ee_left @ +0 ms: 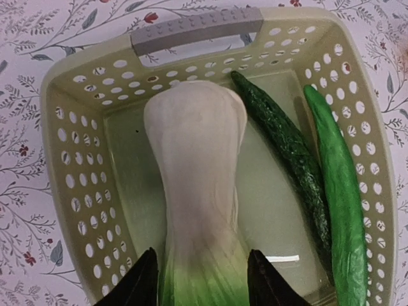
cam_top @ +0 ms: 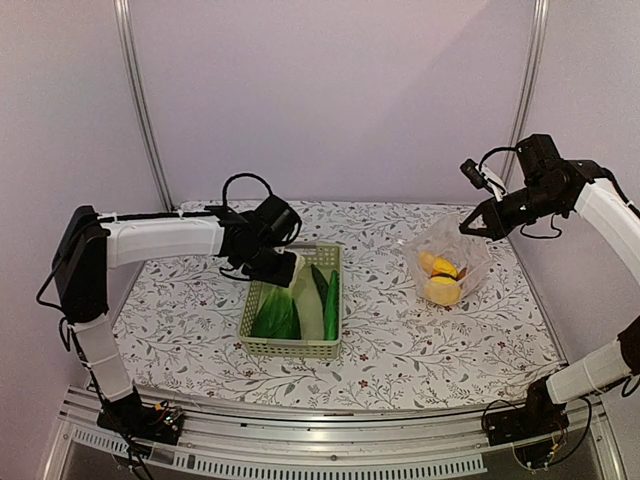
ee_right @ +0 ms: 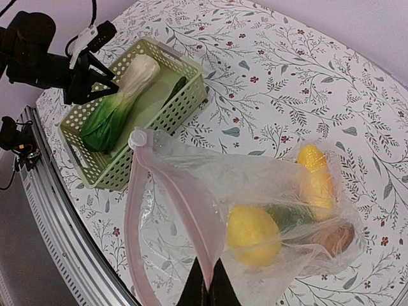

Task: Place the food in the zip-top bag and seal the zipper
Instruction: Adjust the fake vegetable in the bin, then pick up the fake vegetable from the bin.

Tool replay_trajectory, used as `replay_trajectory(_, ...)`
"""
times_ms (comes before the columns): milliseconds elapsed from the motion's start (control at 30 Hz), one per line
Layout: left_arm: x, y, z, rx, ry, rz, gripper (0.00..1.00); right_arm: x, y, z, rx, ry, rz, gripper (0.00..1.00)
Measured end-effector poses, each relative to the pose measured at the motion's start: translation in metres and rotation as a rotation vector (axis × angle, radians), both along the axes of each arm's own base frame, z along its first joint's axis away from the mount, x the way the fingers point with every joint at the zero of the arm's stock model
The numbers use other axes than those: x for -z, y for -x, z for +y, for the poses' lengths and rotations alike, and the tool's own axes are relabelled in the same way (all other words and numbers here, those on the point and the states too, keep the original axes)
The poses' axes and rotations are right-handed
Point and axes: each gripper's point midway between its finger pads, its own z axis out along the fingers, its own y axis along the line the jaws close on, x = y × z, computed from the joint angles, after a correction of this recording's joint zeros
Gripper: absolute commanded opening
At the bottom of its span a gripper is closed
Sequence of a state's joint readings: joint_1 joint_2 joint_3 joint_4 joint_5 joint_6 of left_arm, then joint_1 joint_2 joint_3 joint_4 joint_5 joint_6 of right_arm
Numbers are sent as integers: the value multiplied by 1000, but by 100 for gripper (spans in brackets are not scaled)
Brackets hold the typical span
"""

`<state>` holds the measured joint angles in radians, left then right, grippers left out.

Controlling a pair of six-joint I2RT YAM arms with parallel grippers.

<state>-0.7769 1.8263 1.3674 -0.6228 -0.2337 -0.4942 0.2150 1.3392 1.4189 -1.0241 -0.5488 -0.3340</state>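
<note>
You're on the bok choy (ee_left: 197,166) pick. It lies lengthwise in the basket (ee_left: 76,191), with its white stem toward the top of the left wrist view and its leaves at the bottom edge. Your left tool (ee_left: 201,258) straddles it where white turns green. The fingers are apart and right against its sides, but you cannot tell whether they press. Close gently until the toy stops yielding, no further.

Lift straight up. The cucumber (ee_left: 284,143) lies just beside the stem on the right, with a smooth green piece (ee_left: 341,197) beyond it, and a sideways drag would likely rake them along. The grip sits near the middle, so expect the leafy end to droop.

Your right tool (ee_right: 208,285) is pinched together on the film of the zip-top bag (ee_right: 191,185), holding its top up at the right of the top view while the bottom rests on the desk (cam_top: 400,340). A lemon, a longer yellow piece (ee_right: 252,233) and a brown piece (ee_right: 335,237) sit inside. The zipper (ee_right: 131,229) hangs as a loose pink loop and the mouth seems to gape toward the basket, so hold it steady and feed the stem in first.
</note>
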Motion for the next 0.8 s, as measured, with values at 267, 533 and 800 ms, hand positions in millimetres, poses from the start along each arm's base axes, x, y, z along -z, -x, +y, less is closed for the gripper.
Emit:
replay_trajectory(267,-30,-11,-16,16,42,-42,56,-2,1,0,0,-1,-7,0)
replay_trajectory(533,-44,-1,-50,83,205,3,46,-2,1,0,0,-1,-7,0)
replay_trajectory(800,-26,1,-74,107,256,74,39,2,2,0,-2,1,0,0)
